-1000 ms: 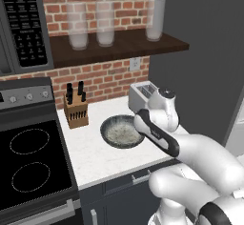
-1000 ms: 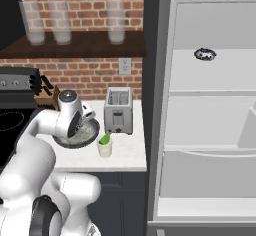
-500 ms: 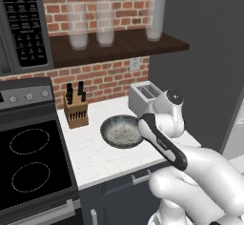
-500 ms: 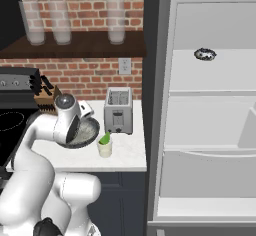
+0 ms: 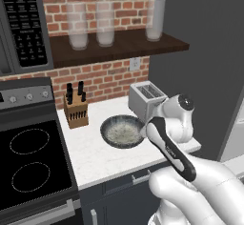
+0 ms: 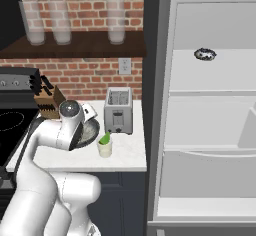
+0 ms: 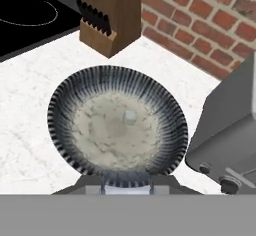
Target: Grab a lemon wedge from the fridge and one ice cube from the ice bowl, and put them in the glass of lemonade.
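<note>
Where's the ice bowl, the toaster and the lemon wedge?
ice bowl point(image 7: 65, 105): hand view, dark ribbed rim
toaster point(image 6: 118, 114): right base view, front face
lemon wedge point(image 6: 105, 139): right base view, green tip above glass

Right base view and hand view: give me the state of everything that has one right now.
fridge: door open, shelves showing.
glass of lemonade: upright on the counter, lemon wedge already in it.
ice bowl: upright, one ice cube inside.
toaster: slots empty.
gripper: open, fingertips visible.

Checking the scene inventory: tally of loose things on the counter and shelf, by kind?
Tall clear glasses on the shelf: 3
Toaster: 1
Knife block: 1
Ice bowl: 1
Glass of lemonade: 1
Total: 7
</note>
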Motion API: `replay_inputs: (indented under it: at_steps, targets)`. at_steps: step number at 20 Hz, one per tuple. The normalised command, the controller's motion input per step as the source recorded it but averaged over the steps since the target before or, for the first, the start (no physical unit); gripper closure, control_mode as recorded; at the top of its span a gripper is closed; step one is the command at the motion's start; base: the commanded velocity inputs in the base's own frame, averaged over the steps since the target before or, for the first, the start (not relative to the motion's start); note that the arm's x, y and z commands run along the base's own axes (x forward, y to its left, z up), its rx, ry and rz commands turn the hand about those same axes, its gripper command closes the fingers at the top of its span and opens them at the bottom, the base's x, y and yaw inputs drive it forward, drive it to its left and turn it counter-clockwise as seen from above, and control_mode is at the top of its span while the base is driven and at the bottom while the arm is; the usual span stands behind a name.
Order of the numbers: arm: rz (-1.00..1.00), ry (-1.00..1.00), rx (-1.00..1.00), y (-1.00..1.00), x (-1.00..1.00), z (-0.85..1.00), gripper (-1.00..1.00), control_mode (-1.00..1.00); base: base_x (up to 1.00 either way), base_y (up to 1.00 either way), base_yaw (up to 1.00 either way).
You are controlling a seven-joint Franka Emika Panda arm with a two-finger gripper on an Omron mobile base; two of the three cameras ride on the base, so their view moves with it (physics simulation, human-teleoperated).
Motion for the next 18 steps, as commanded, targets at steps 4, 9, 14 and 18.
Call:
replay_inputs:
  at_steps: [4, 9, 14, 18]
  targets:
    - [0.0, -0.08, 0.05, -0.18, -0.24, 0.06, 1.0, -1.0, 0.0, 0.0, 0.0]
    - [0.0, -0.11, 0.04, -0.03, -0.28, 0.18, 1.0, -1.0, 0.0, 0.0, 0.0]
    - [0.0, -0.02, 0.03, 0.0, 0.02, 0.34, 1.0, -1.0, 0.0, 0.0, 0.0]
    - [-0.01, 0.29, -0.12, 0.0, 0.17, 0.95, 1.0, -1.0, 0.0, 0.0, 0.0]
